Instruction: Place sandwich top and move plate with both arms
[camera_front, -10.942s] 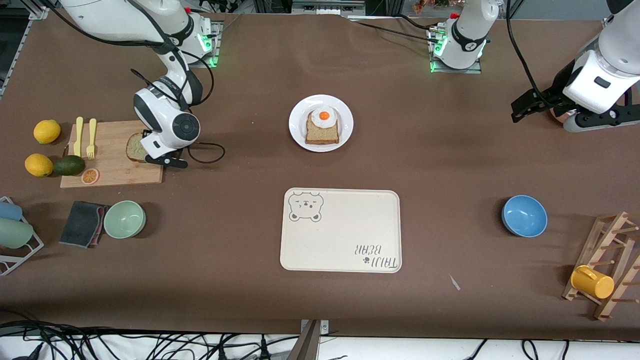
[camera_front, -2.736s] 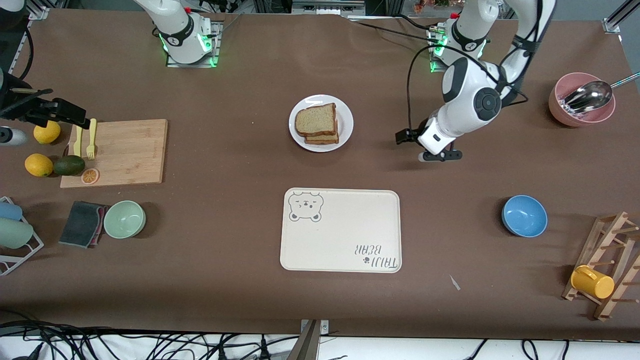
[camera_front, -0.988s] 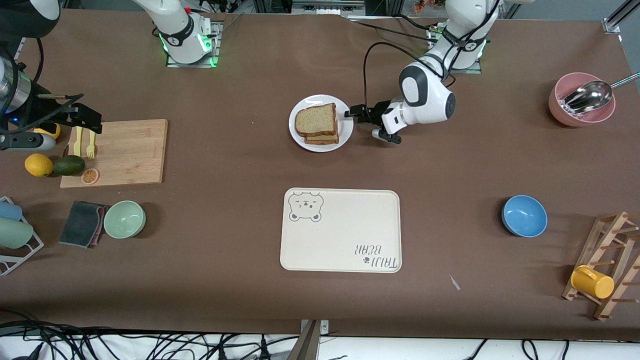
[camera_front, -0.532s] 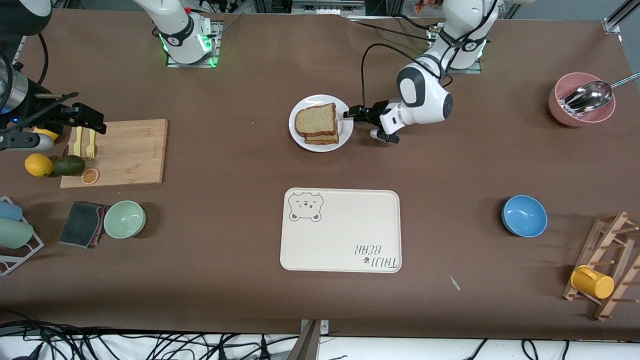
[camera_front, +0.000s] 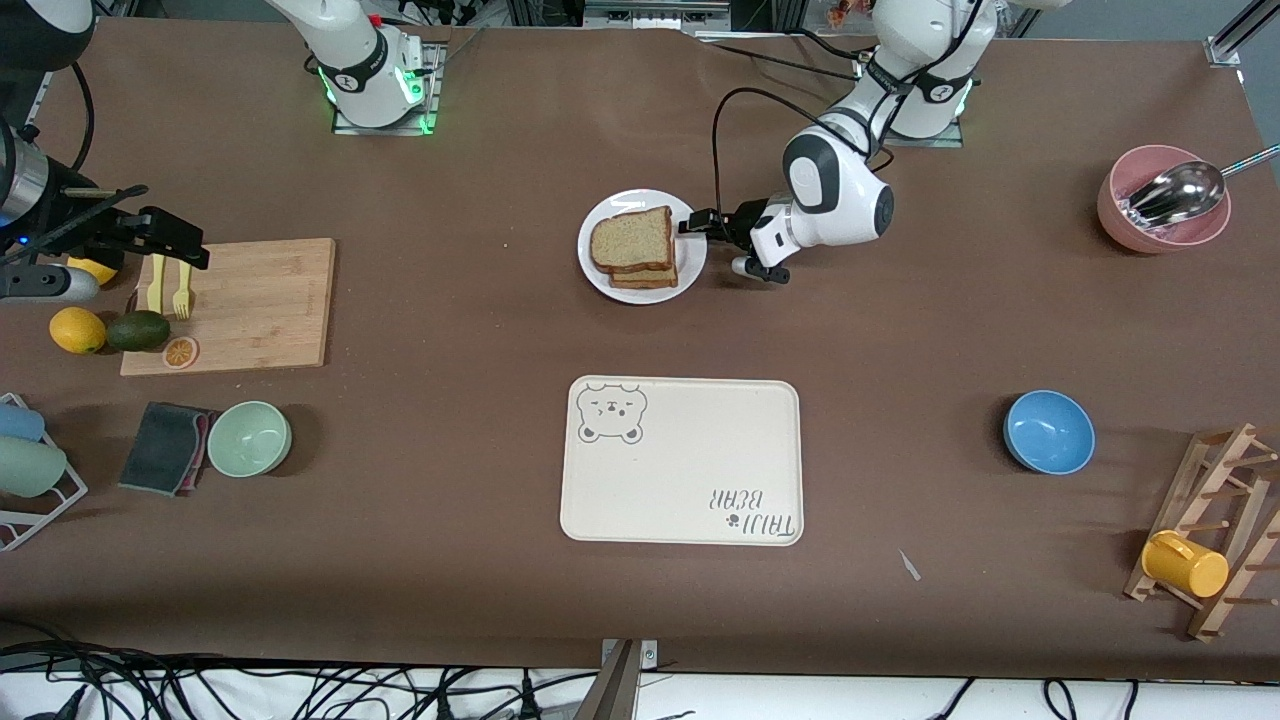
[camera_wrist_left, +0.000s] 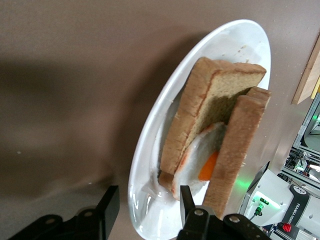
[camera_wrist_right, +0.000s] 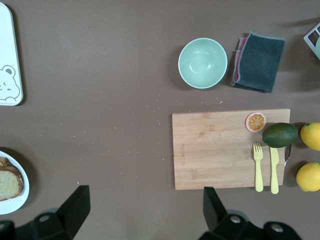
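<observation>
The sandwich top (camera_front: 630, 238) lies on the egg slice on the white plate (camera_front: 640, 197), farther from the front camera than the bear-print tray (camera_front: 680, 460). In the left wrist view the sandwich top (camera_wrist_left: 241, 142) leans over the egg above the plate (camera_wrist_left: 150, 170). My left gripper (camera_front: 700, 226) is low at the plate's edge toward the left arm's end. It (camera_wrist_left: 146, 212) is open, with the rim between its fingers and a small gap showing. My right gripper (camera_front: 180, 240) hangs open and empty (camera_wrist_right: 145, 207) over the cutting board's fork end.
A wooden cutting board (camera_front: 240, 305) with fork, knife, avocado and lemons lies toward the right arm's end, beside a green bowl (camera_front: 249, 438) and a cloth. A blue bowl (camera_front: 1048, 431), a pink bowl (camera_front: 1160, 205) and a mug rack (camera_front: 1215, 540) sit toward the left arm's end.
The bread slice went from the cutting board onto the egg slice. My left gripper came in to the plate's rim and its fingers narrowed around it. The right arm barely moved in the last second.
</observation>
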